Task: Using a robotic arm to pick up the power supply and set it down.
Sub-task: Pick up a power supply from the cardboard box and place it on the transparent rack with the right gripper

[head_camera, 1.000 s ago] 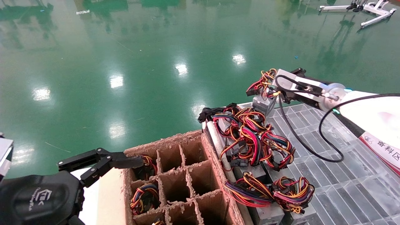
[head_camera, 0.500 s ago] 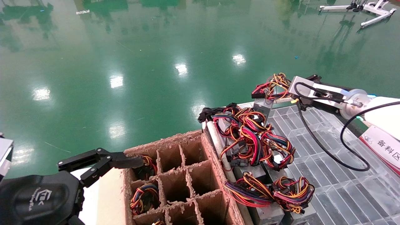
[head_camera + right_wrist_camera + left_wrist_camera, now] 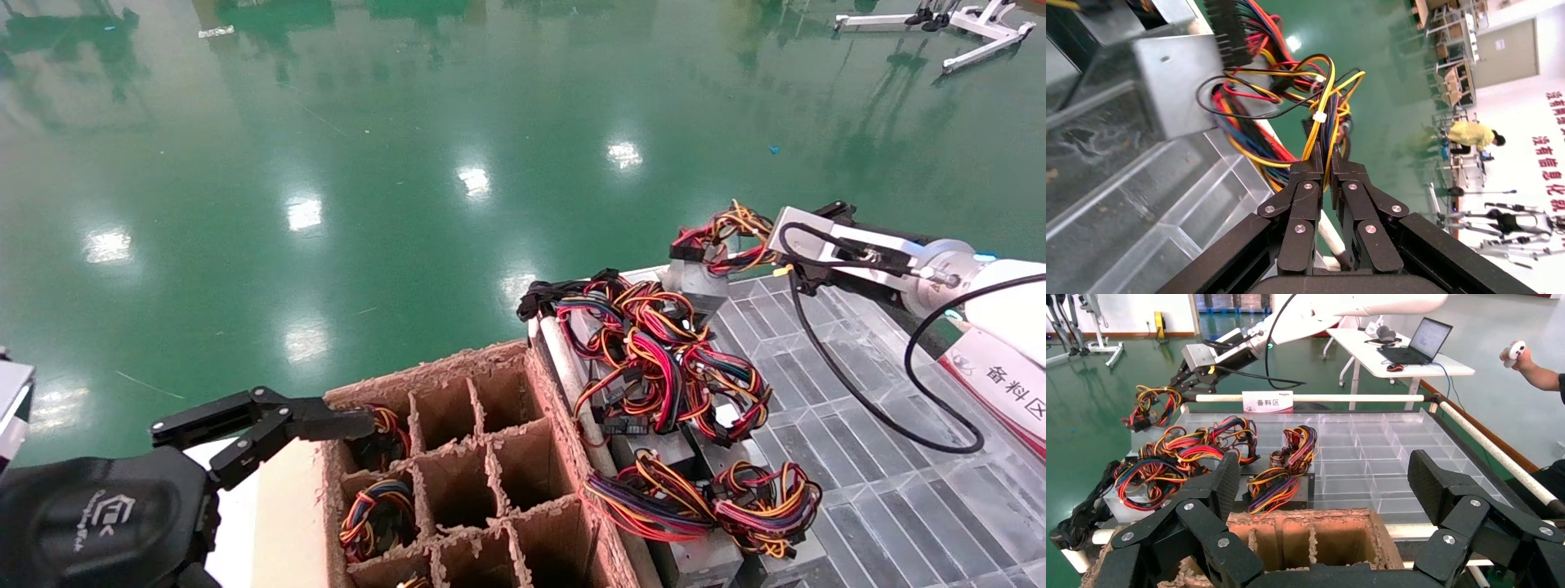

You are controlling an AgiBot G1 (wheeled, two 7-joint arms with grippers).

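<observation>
**Power supply held by its wires at the far corner of the clear tray**

Your robotic arm [image 3: 940, 265] has moved since a second ago: it has swung toward the right and come lower, carrying the power supply [image 3: 701, 280] with it. Half a second ago the box was slightly further left; now it sits at the far left corner of the clear divided tray [image 3: 882, 457], its lower end at or just above the tray; you cannot tell from here whether it touches.

The right hand [image 3: 1326, 168] is pinched together on the power supply's wire bundle [image 3: 727, 237], yellow and black strands running between its fingertips; the grey box hangs beyond them.

Your left hand [image 3: 270, 425] stays parked low on the left, fingers spread wide, beside the far-left corner of the cardboard divider box [image 3: 458, 457]. It has not shifted across the three moments.

Around the held unit: just nearer you lies a cluster of similar supplies [image 3: 662, 359] with red, orange, pink and blue wires, spilling over the tray's left part and its white rail [image 3: 572, 392]. Their looped bundles crowd close to the carried box. You can count two wire bundles in the nearest group and a tangled heap behind it whose number cannot be told. Three cells of the cardboard box show wire bundles. A red-and-white sign [image 3: 1001, 384] stands at the tray's right edge, beneath the arm
</observation>
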